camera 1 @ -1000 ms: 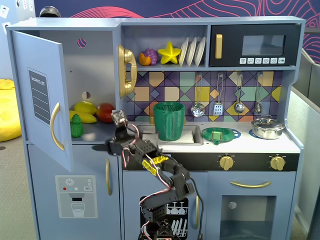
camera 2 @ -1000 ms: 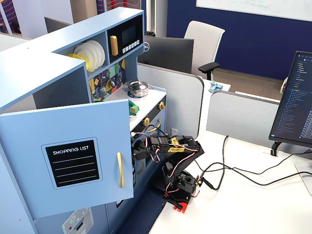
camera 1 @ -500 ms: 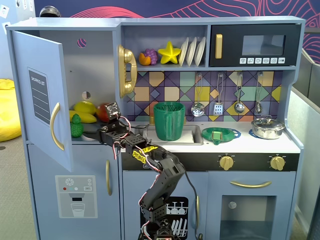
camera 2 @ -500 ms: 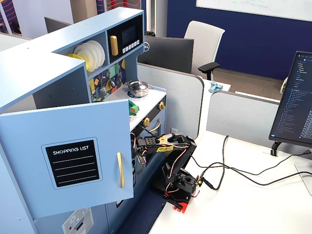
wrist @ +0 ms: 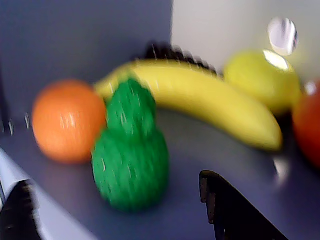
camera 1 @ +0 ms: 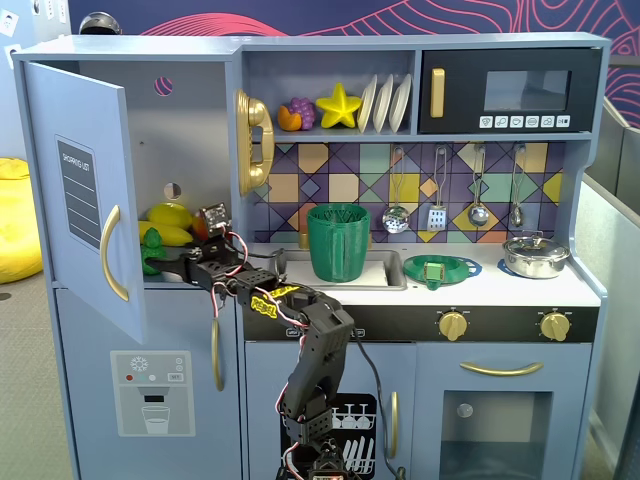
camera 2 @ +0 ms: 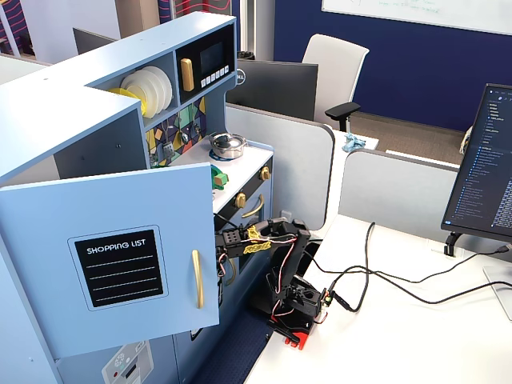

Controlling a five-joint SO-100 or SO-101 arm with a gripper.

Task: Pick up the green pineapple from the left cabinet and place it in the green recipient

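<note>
In a fixed view from the front I have the gripper (camera 1: 178,262) reached into the open left cabinet (camera 1: 80,190), low on its shelf; the green pineapple (camera 1: 151,250) sits just to the left of the fingertips, with the banana (camera 1: 165,232) and lemon (camera 1: 172,213) right above and behind it. The green recipient (camera 1: 338,241) stands well off to the right of the gripper, in the sink (camera 1: 392,277) on the counter. From here I cannot tell how far the jaws are spread. In the wrist view, blurred, the fingers (wrist: 235,212) show at the bottom corners, spread wide apart and holding nothing; the pineapple stands upright between and just ahead of them, nearer the right one, an orange (wrist: 67,120) touching its left side and the banana lying behind it. In another fixed view from the side, the cabinet door (camera 2: 112,256) hides the gripper and the fruit from me; only the arm (camera 2: 280,252) shows reaching in behind it.
</note>
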